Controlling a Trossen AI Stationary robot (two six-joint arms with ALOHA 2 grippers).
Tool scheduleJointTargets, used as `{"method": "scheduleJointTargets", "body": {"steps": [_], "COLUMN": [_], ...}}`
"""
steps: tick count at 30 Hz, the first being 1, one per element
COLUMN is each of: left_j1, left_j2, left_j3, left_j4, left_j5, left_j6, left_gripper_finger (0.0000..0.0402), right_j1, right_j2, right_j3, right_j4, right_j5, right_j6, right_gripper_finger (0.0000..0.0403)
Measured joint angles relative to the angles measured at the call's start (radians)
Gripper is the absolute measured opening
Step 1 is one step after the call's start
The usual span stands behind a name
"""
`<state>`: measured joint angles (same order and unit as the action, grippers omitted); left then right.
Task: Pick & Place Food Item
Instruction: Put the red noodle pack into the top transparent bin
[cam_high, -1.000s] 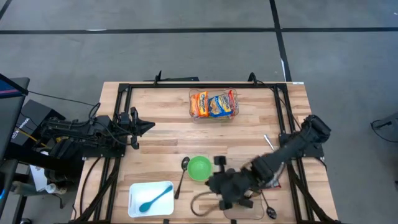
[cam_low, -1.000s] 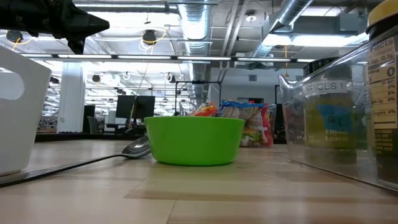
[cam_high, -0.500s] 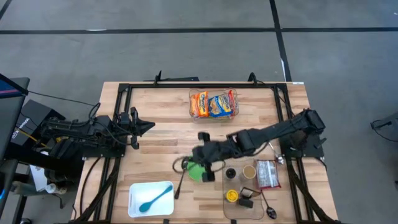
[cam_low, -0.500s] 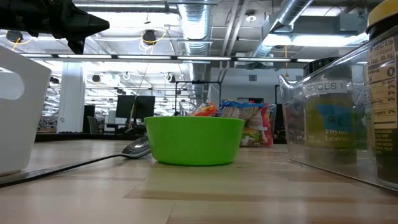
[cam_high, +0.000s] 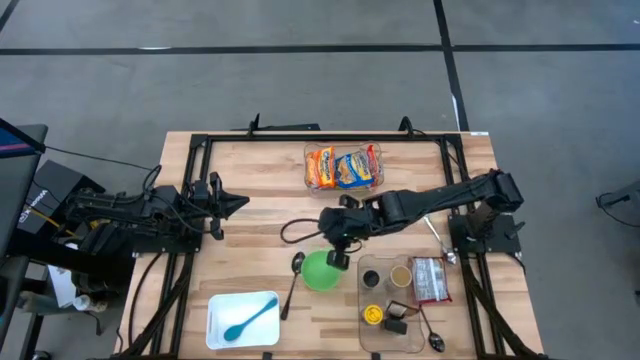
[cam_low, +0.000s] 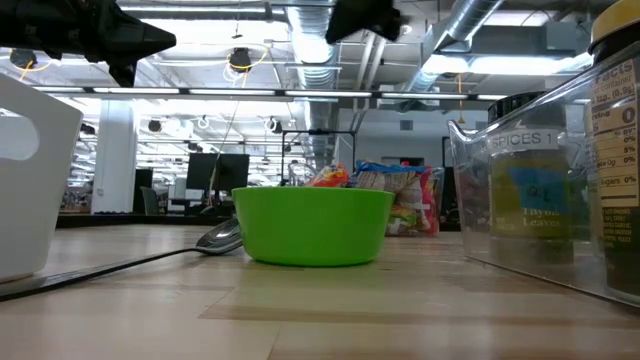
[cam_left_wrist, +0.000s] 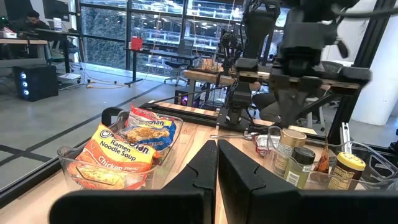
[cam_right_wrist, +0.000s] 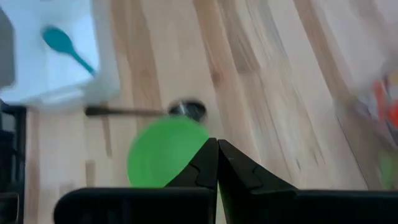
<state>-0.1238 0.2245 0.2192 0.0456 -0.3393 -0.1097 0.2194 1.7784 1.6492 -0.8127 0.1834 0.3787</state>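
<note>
- The right gripper (cam_high: 330, 222) hangs over the middle of the light wooden bench (cam_high: 260, 225), just beyond the round green plastic bowl (cam_high: 321, 271). Its fingers (cam_right_wrist: 205, 163) are pressed together with nothing between them.
- The left gripper (cam_high: 238, 202) sits out at the left side of the bench, fingers (cam_left_wrist: 202, 165) pressed together too, holding nothing.
- The food, orange and blue ramen soup packets (cam_high: 343, 168), is stacked in a clear plastic tub (cam_high: 344, 187) at the far edge of the bench, well apart from both grippers.
- A metal spoon (cam_high: 294, 280) lies just left of the bowl.
- A white rectangular tray (cam_high: 216, 326) at the near left holds a teal plastic spoon (cam_high: 250, 319).
- A clear bin of spice jars (cam_high: 400, 305) stands right of the bowl, close to it.
</note>
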Motion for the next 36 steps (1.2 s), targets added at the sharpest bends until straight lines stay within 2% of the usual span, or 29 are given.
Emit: {"method": "scheduleJointTargets", "body": {"steps": [6, 22, 28, 36], "left_j1": [0.000, 0.000, 0.000, 0.000], "left_j2": [0.000, 0.000, 0.000, 0.000], "left_j3": [0.000, 0.000, 0.000, 0.000], "left_j4": [0.001, 0.007, 0.007, 0.008], "left_j5": [0.000, 0.000, 0.000, 0.000], "left_j6": [0.000, 0.000, 0.000, 0.000], "left_gripper_finger": [0.0008, 0.0008, 0.0008, 0.0008], "right_j1": [0.023, 0.210, 0.234, 0.201], "right_j2": [-0.058, -0.151, -0.152, -0.167], "right_j3": [0.001, 0.001, -0.003, -0.106], "right_j4": [-0.141, -0.450, -0.437, -0.227], "right_j5": [0.009, 0.259, 0.263, 0.232], "right_j6": [0.043, 0.275, 0.268, 0.115], "right_gripper_finger": [0.0000, 0.0000, 0.0000, 0.0000]}}
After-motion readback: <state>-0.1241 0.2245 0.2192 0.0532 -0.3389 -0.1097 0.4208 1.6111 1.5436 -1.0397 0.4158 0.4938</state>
